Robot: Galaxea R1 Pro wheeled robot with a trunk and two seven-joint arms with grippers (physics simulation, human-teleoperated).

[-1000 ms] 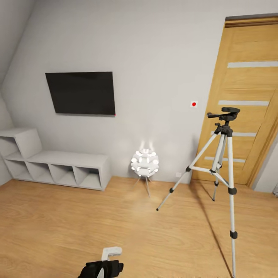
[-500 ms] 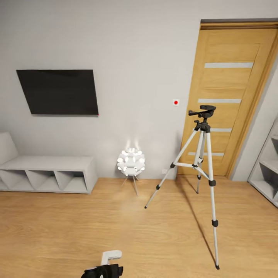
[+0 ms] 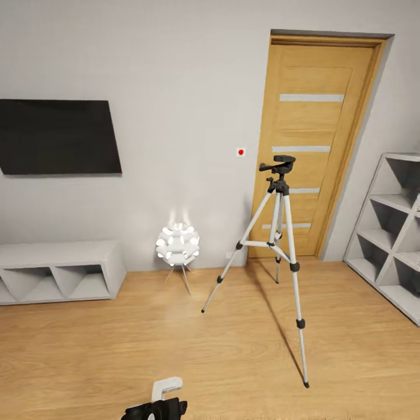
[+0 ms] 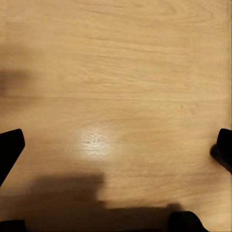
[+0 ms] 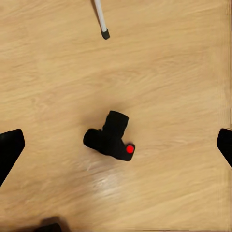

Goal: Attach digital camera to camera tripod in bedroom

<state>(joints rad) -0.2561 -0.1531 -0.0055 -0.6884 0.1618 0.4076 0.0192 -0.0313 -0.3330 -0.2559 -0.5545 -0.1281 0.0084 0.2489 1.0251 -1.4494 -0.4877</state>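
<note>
The camera tripod (image 3: 279, 245) stands on the wood floor in front of the door, silver legs spread, its black head (image 3: 279, 165) bare. In the right wrist view the digital camera (image 5: 110, 137) lies on the floor, small and black with a red dot, below my right gripper (image 5: 116, 147), which hangs open above it with its fingertips (image 5: 10, 147) wide apart. One tripod foot (image 5: 105, 34) rests a short way from the camera. My left gripper (image 4: 116, 150) is open over bare floor with nothing between its fingers.
A glowing white globe lamp (image 3: 177, 245) stands left of the tripod by the wall. A low grey shelf unit (image 3: 58, 271) and wall TV (image 3: 58, 137) are at the left, a wooden door (image 3: 315, 146) behind the tripod, and a tall grey shelf (image 3: 391, 227) at the right.
The head view has swung to the right: tripod, lamp and TV sit further left in the picture and the right-hand shelf has come into view. The things themselves have not moved.
</note>
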